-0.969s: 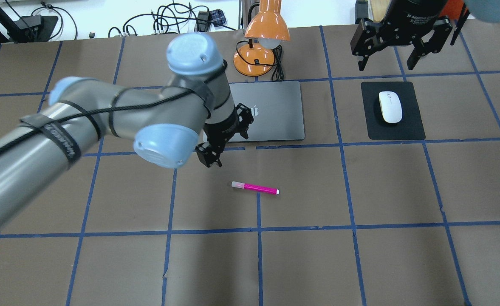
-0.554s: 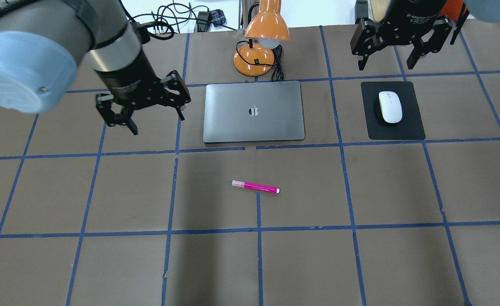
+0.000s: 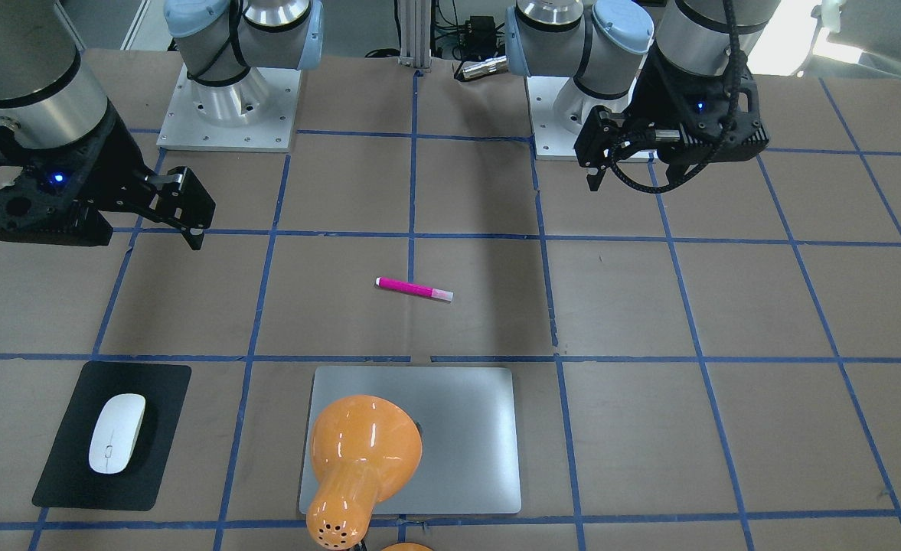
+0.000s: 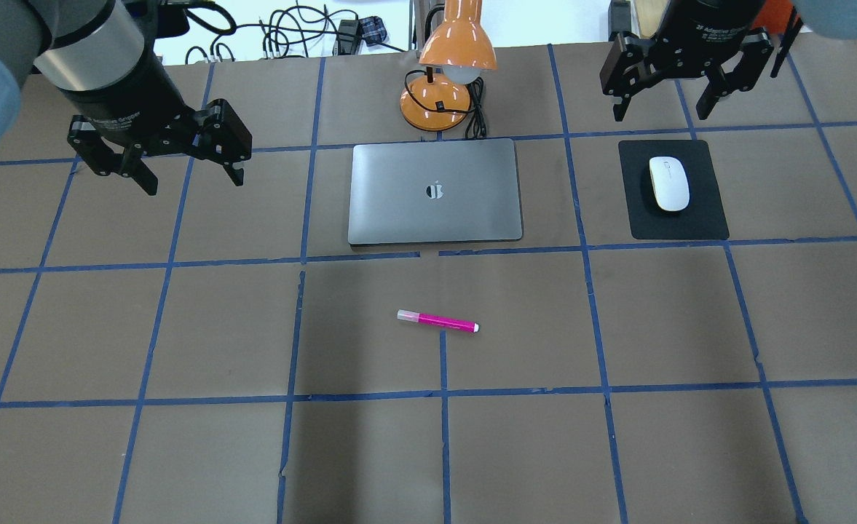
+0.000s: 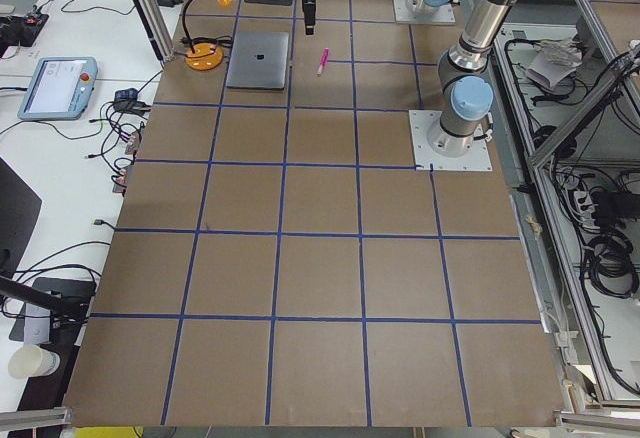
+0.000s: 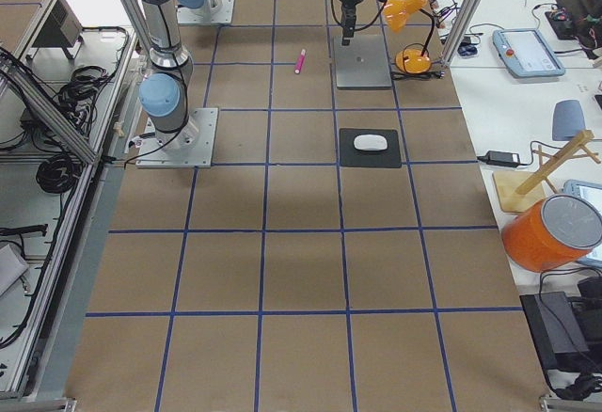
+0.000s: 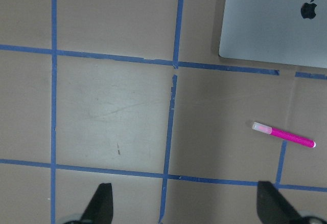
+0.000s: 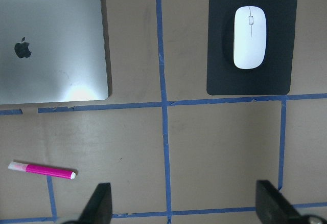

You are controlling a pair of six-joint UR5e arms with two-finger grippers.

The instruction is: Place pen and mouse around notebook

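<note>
The magenta pen [image 4: 437, 321] lies flat on the brown table, in front of the silver-grey notebook [image 4: 435, 191] and apart from it. To the notebook's right, the white mouse [image 4: 669, 183] rests on a black mat [image 4: 705, 218]. My left gripper [image 4: 194, 182] hangs open and empty above the table, left of the notebook. My right gripper [image 4: 661, 113] hangs open and empty behind the mouse, well above it. In the left wrist view the pen [image 7: 283, 135] and a notebook corner [image 7: 276, 19] show. The right wrist view shows the mouse [image 8: 250, 37], notebook [image 8: 51, 50] and pen [image 8: 42, 170].
An orange desk lamp [image 4: 448, 65] stands just behind the notebook, its cord beside it. Cables lie beyond the table's far edge. Blue tape lines divide the brown table into squares. Both arm bases [image 3: 228, 107] stand at the robot's side.
My left arm has swung away from the notebook's front-left corner, leftward and back, and its gripper now hangs left of the notebook. The pen, mouse and right gripper have not moved.
</note>
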